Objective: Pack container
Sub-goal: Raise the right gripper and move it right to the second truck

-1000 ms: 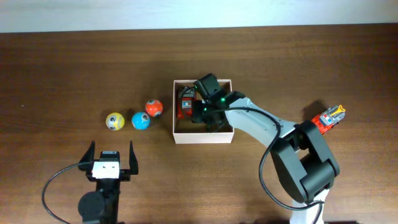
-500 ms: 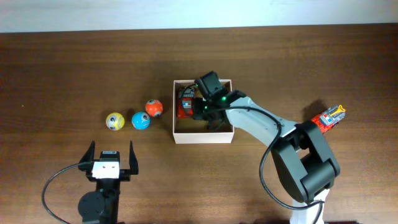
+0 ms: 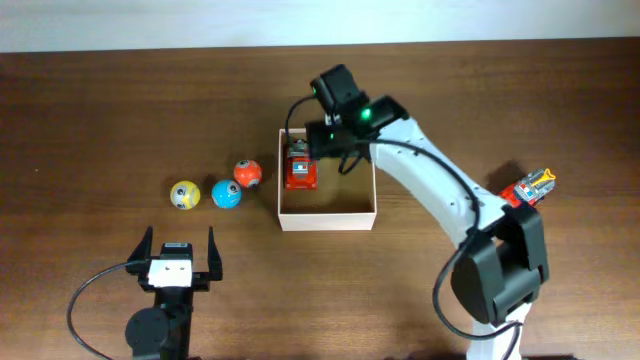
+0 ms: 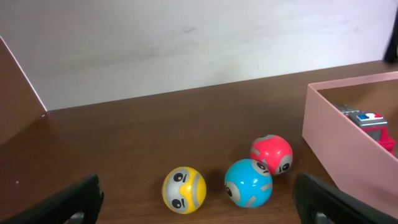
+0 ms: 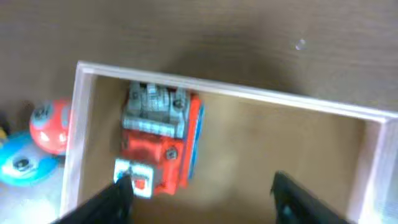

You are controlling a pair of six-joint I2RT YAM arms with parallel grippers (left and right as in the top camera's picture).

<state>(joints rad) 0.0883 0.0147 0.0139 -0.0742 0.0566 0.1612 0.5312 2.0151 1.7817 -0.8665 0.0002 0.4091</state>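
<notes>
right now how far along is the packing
Done: one red toy truck lies in the white cardboard box, left side. In hand: nothing; the right jaws stand open above the box, the left jaws open and idle. Left: the red-and-yellow toy truck lying right of the box, perhaps the yellow, blue and red balls.

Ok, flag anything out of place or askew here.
Nothing damaged or spilled. One truck sits fairly square against the left wall of the box. A second truck lies slanted on the table, outside the box, far right.
</notes>
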